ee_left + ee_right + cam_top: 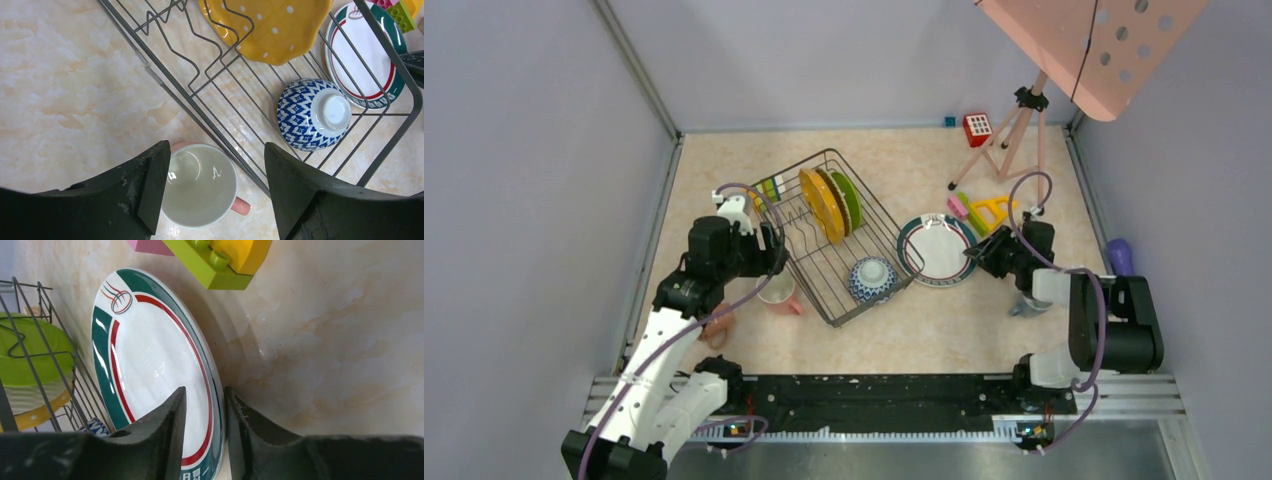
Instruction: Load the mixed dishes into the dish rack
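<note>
The dish rack stands mid-table. It holds the yellow-orange dotted plate and the lime green plate upright, and the blue-white bowl upside down. My left gripper is open above a pink mug that stands upright beside the rack's near-left side. In the left wrist view the mug lies between my open fingers. My right gripper is closing on the rim of the white plate, which lies right of the rack with its edge there tilted up. A second pink mug and the grey-blue mug are partly hidden by the arms.
Toy blocks lie just behind the white plate, close to my right gripper. A pink tripod stand and a red block stand at the back right. A purple object sits by the right wall. Walls enclose the table.
</note>
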{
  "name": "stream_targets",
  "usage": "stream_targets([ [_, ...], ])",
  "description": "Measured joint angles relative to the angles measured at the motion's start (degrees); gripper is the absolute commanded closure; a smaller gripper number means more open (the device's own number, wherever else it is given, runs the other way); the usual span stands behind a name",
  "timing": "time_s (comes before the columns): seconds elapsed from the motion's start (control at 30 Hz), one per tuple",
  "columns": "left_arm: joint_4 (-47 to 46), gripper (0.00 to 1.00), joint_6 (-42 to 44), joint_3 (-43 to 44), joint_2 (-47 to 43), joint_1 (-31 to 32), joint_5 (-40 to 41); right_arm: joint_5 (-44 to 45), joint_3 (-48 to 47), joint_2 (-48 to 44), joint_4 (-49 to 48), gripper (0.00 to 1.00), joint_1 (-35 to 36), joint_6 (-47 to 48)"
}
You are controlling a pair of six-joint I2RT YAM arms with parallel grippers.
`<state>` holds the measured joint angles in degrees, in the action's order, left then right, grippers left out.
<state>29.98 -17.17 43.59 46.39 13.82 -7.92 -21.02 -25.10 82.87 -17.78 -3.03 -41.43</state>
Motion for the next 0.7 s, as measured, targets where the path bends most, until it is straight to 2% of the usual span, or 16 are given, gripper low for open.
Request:
stream_targets([
  [0.03,0.02,0.26,0.0,0.0,0.0,-0.02,0.0,-0.07,-0.02,0.68,-0.59,0.94,-0.02,-0.35],
  [0.07,0.02,0.26,0.0,0.0,0.0,-0.02,0.0,0.0,-0.02,1.05,-0.87,1.0,-0.04,-0.24],
  [0.2,0.02,0.26,0.02,0.0,0.0,-0.02,0.0,-0.02,-0.09,1.44,-0.39,1.0,-0.13,-1.22],
  [0.33,0.02,0.26,0.02,0.0,0.0,-0.02,0.0,2.12,-0.22,-2.6,3.37,1.0,-0.13,-0.35],
  [0.5,0.0,0.26,0.04,0.0,0.0,-0.02,0.02,6.95,-3.61,-11.58,13.68,1.0,-0.13,3.39],
  [0.7,0.02,0.26,0.04,0.0,0.0,-0.02,0.02,14.71,-12.5,-20.7,27.52,1.0,1.77,8.48],
])
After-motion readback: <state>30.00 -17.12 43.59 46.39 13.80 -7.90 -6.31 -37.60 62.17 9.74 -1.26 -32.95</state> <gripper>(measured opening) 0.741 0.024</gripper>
